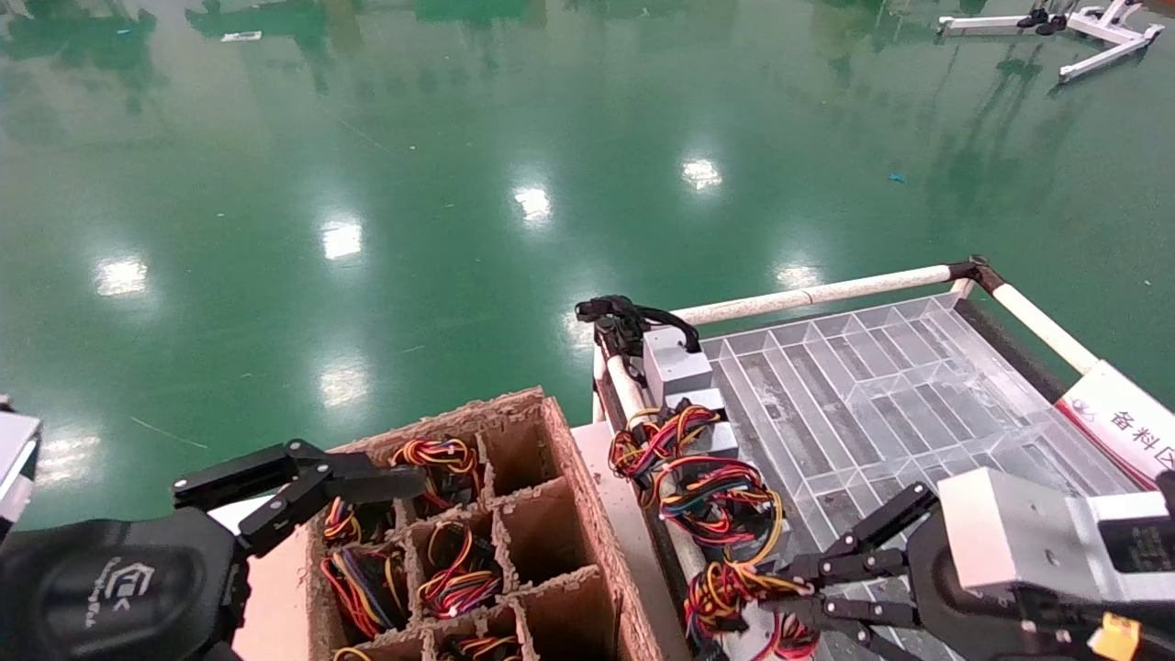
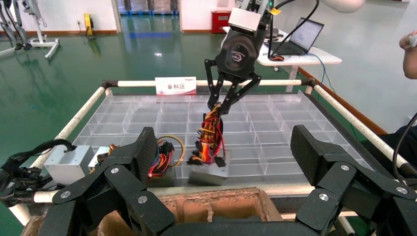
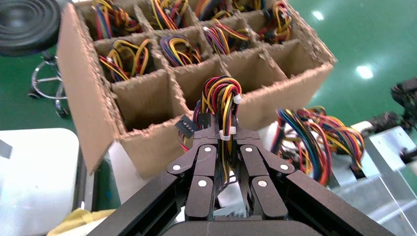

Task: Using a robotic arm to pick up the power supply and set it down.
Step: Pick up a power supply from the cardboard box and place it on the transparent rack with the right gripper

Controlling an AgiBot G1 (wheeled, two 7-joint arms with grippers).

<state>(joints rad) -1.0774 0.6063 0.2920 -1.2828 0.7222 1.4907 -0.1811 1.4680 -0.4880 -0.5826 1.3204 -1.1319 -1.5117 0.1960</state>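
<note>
the right black linkage pincer, lower right, is clamped on the wire bundle of the small grey metal power supply, its box largely hidden; the left pincer hangs wide apart over the divided brown cardboard box.

Head overhead; wrists facing opposite ways

Glossy green floor all around, spotted with bright reflections of ceiling lights. At the far right, a white metal stand base lying on it. Farther back in the left wrist view, a white table bearing an open laptop, a pale wall, and a red cabinet beside a doorway.
</note>
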